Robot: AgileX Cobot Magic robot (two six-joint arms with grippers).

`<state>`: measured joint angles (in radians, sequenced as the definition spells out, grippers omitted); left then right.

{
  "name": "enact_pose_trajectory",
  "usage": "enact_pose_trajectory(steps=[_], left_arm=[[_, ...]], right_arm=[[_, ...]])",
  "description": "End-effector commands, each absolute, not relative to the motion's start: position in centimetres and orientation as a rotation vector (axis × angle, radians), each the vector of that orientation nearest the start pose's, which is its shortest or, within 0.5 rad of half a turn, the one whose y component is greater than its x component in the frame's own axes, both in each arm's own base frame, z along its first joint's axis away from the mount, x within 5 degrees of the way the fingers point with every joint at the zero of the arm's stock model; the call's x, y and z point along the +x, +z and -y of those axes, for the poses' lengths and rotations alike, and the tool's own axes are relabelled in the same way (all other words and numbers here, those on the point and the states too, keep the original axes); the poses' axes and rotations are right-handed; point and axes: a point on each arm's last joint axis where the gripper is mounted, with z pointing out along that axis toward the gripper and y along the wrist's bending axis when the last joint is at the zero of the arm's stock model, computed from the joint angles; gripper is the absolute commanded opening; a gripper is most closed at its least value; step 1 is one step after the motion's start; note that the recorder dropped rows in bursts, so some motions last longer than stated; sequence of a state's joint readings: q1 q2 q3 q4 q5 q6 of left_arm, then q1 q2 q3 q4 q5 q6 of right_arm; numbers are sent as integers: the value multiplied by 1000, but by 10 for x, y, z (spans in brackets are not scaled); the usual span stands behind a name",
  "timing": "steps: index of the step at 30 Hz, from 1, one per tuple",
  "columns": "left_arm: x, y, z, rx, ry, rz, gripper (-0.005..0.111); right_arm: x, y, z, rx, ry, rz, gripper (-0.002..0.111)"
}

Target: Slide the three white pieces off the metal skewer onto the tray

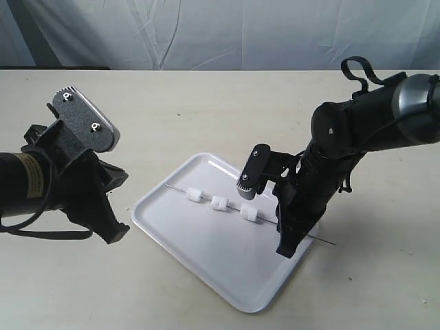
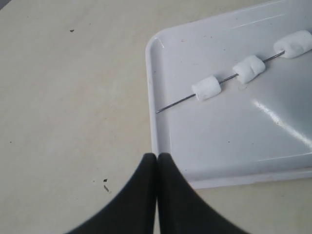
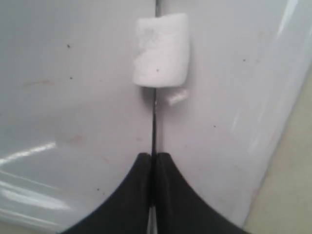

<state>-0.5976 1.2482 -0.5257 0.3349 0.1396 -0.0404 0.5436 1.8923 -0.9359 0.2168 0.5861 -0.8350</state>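
The right gripper (image 3: 153, 158) has its jaws pressed together on the metal skewer (image 1: 275, 223), pinching the thin rod near its 4 o'clock end, over the tray's (image 1: 227, 265) 4 o'clock corner in the exterior view. A short stub of the rod pokes out past the gripper and the tray's rim. From that grip the skewer's long axis runs across the tray toward 10 o'clock, low over the white floor or on it; I cannot tell which. The three white pieces (image 1: 220, 203) are all threaded on it and spaced apart in a row. The nearest piece (image 3: 161, 51) sits a little way up the rod from the right gripper's tips, with bare metal between them and a small patch of glare on the tray beside the rod. The far end of the skewer is free, a bare tip (image 2: 158, 111) ending inside the tray near its 10 o'clock edge. The left gripper (image 2: 157, 157) is fully closed on nothing and hangs over the bare surface (image 1: 206, 110) just outside the tray's rim, at about 9 o'clock from the tray. The pieces can only come off toward 10 o'clock, away from the right gripper. The left arm is the nearer one to that free tip, so I judge it the likelier one to strip them.
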Motion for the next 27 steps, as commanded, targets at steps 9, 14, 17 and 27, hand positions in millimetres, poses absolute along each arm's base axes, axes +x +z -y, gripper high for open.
enact_pose_trajectory(steps=[9, 14, 17, 27], left_arm=[[196, 219, 133, 769, -271, -2070, 0], [206, 216, 120, 214, -476, -2228, 0], [210, 218, 120, 17, -562, -2217, 0], [215, 247, 142, -227, -1150, -1935, 0]], right_arm=[[269, 170, -179, -1393, 242, -2447, -1], [261, 214, -179, -1173, 341, -2389, -1], [255, 234, -176, -1154, 354, -2339, -1], [223, 254, -146, -1054, 250, -2327, -1]])
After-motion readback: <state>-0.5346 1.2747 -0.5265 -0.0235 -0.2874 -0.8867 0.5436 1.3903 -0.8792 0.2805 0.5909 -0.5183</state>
